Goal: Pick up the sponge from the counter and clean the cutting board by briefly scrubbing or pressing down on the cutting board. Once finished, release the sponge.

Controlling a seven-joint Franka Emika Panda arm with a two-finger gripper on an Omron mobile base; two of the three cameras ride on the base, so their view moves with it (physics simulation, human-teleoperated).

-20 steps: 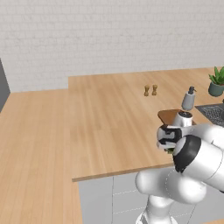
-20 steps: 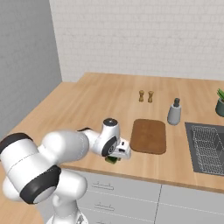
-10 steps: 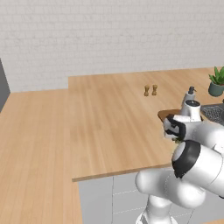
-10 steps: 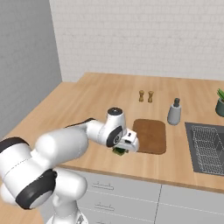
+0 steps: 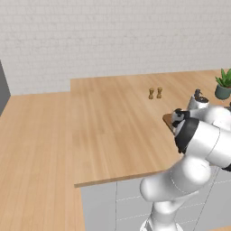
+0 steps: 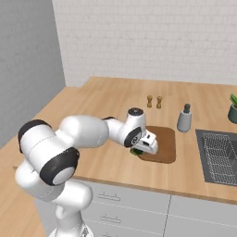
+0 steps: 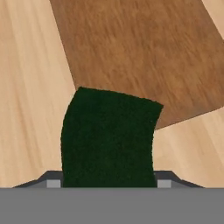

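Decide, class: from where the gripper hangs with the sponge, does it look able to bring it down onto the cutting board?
Probably yes. The gripper holds the sponge at the near corner of the cutting board, and the board's surface looks bare, with the soap bottle standing beyond its far edge.

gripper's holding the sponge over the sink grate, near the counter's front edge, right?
Not the sink. The gripper holds the sponge at the near corner of the cutting board, near the counter's front edge. The right base view shows it; the sink grate lies well off to the side.
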